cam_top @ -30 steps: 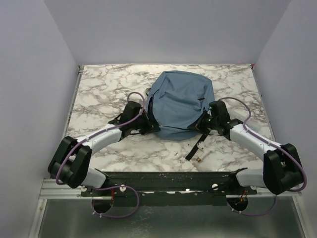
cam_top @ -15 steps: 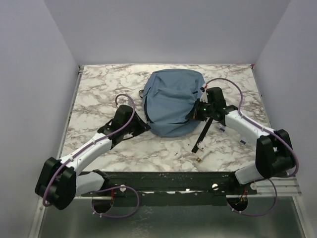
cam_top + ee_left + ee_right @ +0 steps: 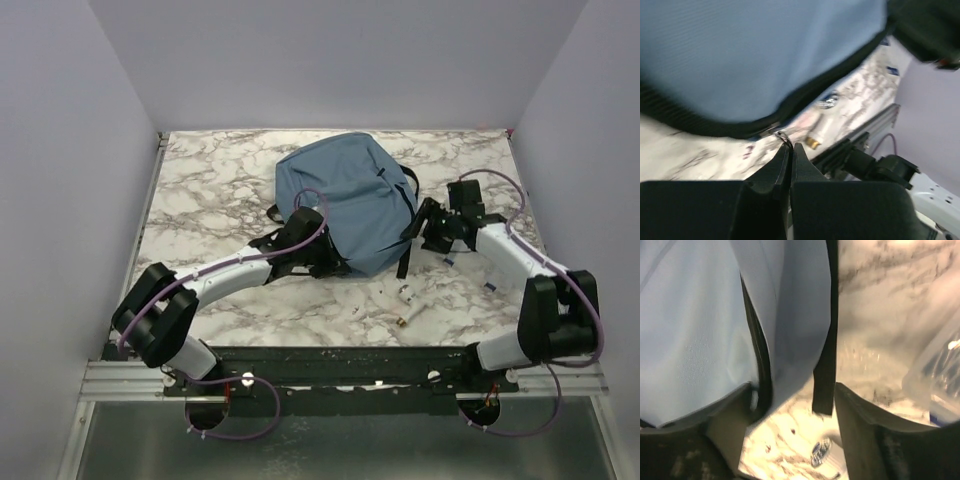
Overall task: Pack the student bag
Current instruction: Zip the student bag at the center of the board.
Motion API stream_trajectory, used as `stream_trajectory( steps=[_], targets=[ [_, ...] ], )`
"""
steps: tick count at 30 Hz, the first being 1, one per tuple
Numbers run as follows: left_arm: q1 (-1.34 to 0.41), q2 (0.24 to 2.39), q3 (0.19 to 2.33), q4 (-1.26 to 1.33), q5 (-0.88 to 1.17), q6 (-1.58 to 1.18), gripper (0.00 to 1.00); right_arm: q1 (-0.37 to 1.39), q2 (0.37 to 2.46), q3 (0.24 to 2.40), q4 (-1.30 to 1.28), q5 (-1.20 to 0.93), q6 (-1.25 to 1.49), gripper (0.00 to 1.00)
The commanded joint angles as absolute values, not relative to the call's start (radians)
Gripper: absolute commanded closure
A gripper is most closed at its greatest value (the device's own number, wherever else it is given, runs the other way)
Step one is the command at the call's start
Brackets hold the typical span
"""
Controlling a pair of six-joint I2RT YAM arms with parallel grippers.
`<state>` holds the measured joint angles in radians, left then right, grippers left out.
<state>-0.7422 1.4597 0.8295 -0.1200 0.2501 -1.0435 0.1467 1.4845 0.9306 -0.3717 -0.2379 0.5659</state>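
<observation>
Marble-patterned table (image 3: 200, 180) bears the student bag (image 3: 345, 200) between lavender walls (image 3: 60, 150).

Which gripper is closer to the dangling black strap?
Right. The right gripper is open around the black strap; the left gripper is shut at the backpack's near edge, away from it.

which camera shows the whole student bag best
Top external: the student bag shows almost whole on the table. Left wrist gives only blurred blue fabric with a dark edge; right wrist only a fabric patch and a black strap.
</observation>
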Motion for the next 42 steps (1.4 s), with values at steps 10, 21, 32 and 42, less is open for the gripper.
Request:
stream_trajectory(
  steps=[10, 21, 32, 42],
  targets=[
    [-0.776, 1.575, 0.975, -0.018, 0.473, -0.987, 1.00, 0.209, 1.287, 0.689, -0.204, -0.455, 0.924, 0.17],
    [-0.732, 1.583, 0.989, -0.140, 0.448, -0.956, 1.00, 0.234, 1.418, 0.727, -0.167, -0.354, 0.951, 0.86],
    [-0.390, 1.552, 0.997, -0.334, 0.312, -0.939, 1.00, 0.107, 1.425, 0.814, -0.249, -0.415, 0.744, 0.99],
    [-0.316, 1.683, 1.169, -0.403, 0.349, -0.891, 1.00, 0.053, 1.419, 0.811, -0.272, -0.434, 0.690, 0.99]
  ],
)
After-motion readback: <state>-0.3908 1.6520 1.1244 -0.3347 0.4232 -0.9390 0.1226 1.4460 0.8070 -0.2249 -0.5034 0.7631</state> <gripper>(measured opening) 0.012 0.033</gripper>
